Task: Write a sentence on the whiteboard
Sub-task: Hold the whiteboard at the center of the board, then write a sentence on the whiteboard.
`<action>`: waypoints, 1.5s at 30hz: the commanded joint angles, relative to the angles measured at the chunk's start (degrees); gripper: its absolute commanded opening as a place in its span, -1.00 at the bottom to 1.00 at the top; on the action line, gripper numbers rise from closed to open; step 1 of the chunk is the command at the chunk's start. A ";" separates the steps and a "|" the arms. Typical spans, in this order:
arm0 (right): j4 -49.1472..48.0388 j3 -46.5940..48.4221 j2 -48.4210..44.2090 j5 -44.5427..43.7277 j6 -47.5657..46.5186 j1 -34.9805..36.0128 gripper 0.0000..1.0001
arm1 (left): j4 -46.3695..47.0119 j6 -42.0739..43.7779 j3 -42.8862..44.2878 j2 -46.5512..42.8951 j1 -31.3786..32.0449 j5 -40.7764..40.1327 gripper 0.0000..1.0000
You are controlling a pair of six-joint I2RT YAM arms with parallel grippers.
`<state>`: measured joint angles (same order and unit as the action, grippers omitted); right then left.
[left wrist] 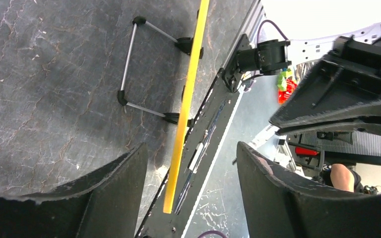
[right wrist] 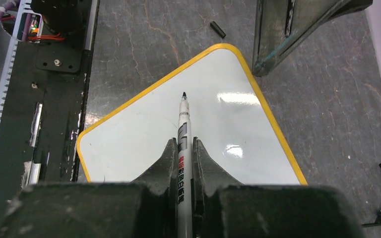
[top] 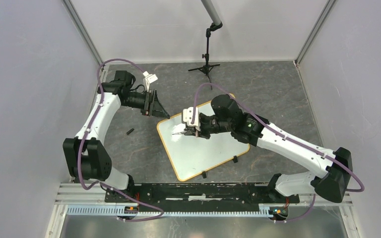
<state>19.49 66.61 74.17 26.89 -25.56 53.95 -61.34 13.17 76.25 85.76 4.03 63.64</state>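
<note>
Right gripper [right wrist: 184,144]: jaws narrow, pinched on the barrel of a marker [right wrist: 184,119]. Cap is off and the tip points to 12 o'clock in the wrist view. The barrel runs straight out between the fingers with no visible tilt to either side.

The tip sits over the whiteboard [right wrist: 228,129], towards its 12 o'clock corner in that view. It does not touch the surface but hangs clear of it.

The board face reads blank in the wrist view, with only glare patches. No stroke of the sentence shows in any view, so judge this as the very start: pen positioned, first letter not yet laid down.

From above, the board stands propped up on wire legs at table centre, turned at an angle, with its yellow rim all round. The loose cap [top: 130,131] lies on the table [top: 278,94] at 9 o'clock of the board, well apart from it.

Left gripper [left wrist: 191,146]: jaws wide, holding nothing. From above it sits just beside the board's 11 o'clock corner, not on it.

A tripod stand [top: 207,67] is at 12 o'clock, clear of both arms.

Next move, as you should plan it: bring the tip into light contact, then drag in short strokes. With the board unheld, expect it to slide, so you may want the left gripper bracing the rim.
</note>
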 commanded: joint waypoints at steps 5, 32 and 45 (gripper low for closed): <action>-4.35 5.16 3.13 -7.12 2.44 3.42 -1.00 | 2.45 1.64 0.59 1.37 3.58 -3.69 0.16; -5.88 9.70 9.70 -15.78 3.89 7.33 -1.00 | 2.42 2.64 0.93 2.60 4.40 -4.66 -0.95; -6.57 7.62 9.86 -18.23 2.46 7.28 -1.00 | 2.39 2.78 0.82 2.56 4.45 -4.57 -0.95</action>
<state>15.16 73.41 84.09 10.20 -22.39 61.01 -59.68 14.24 76.25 88.25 8.23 59.96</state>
